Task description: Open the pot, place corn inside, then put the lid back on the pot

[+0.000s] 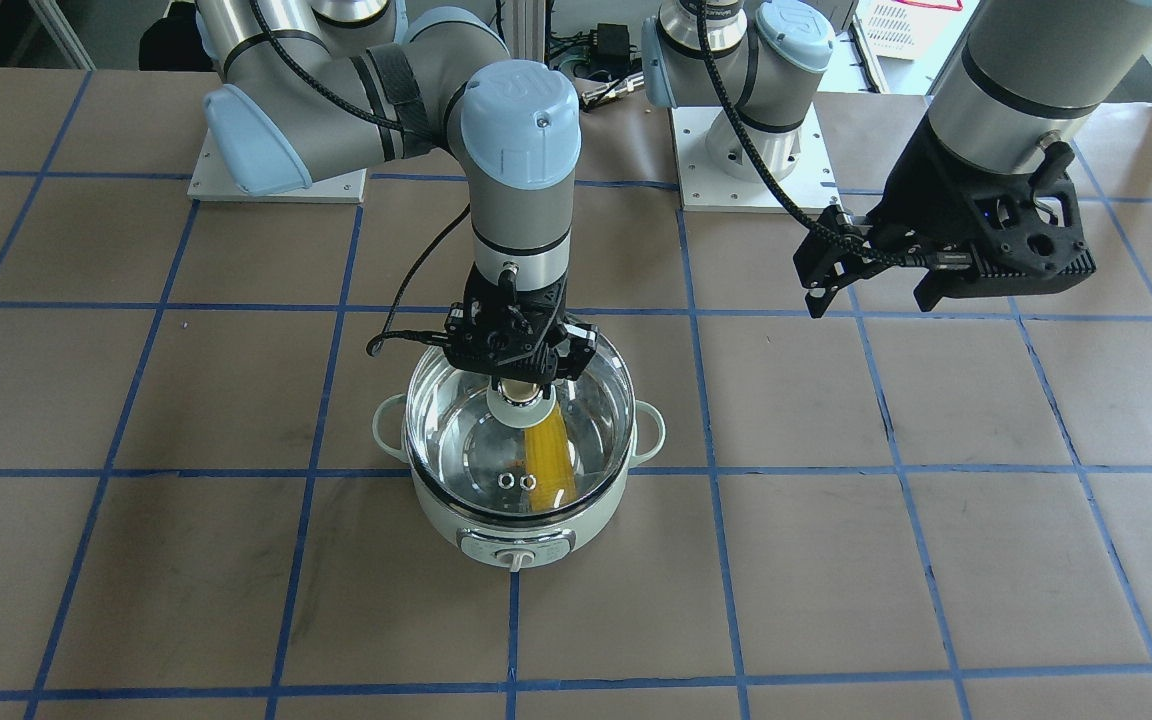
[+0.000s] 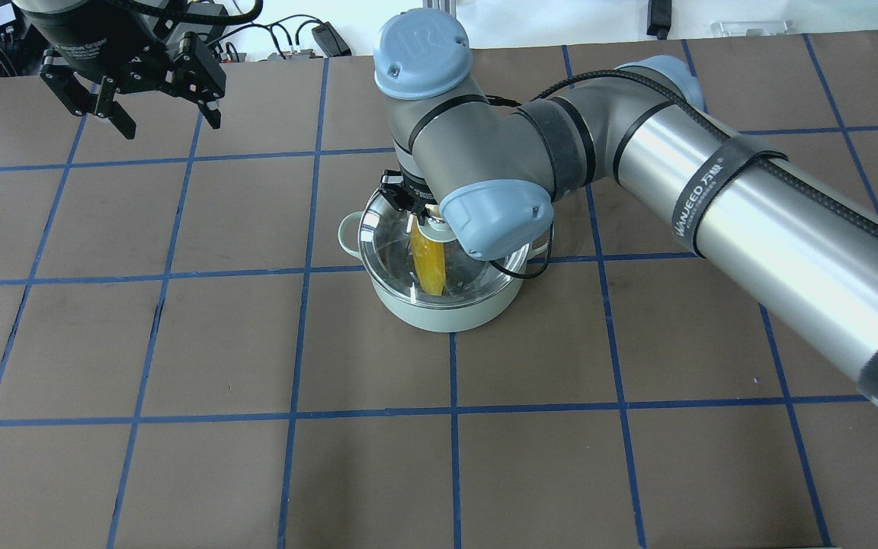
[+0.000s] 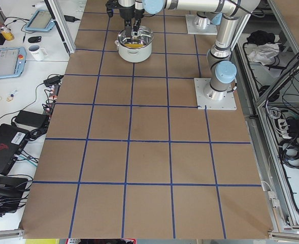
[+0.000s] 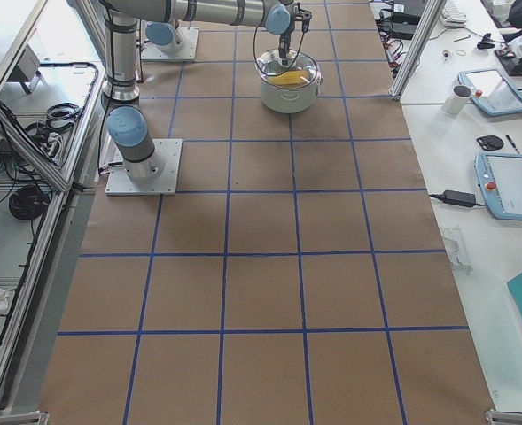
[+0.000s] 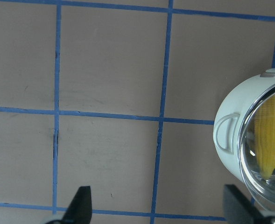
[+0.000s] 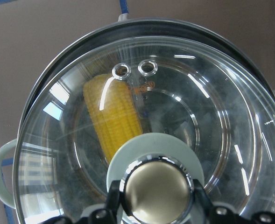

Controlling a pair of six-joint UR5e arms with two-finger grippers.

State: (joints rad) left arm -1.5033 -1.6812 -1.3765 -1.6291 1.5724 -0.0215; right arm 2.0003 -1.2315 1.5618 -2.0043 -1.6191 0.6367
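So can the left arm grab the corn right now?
Probably not. The corn lies inside the pot under the glass lid, and the right gripper is clamped on the lid's knob. The left gripper hangs open well off to the side.

The right gripper (image 6: 157,201) clasps the knob (image 6: 157,186) of the lid (image 6: 216,116) at six o'clock; the corn (image 6: 113,116) lies beneath toward ten.

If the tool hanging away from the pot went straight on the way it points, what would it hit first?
Most likely the bare table: the left tool points down at it, open, with the pot off to one side of its line.
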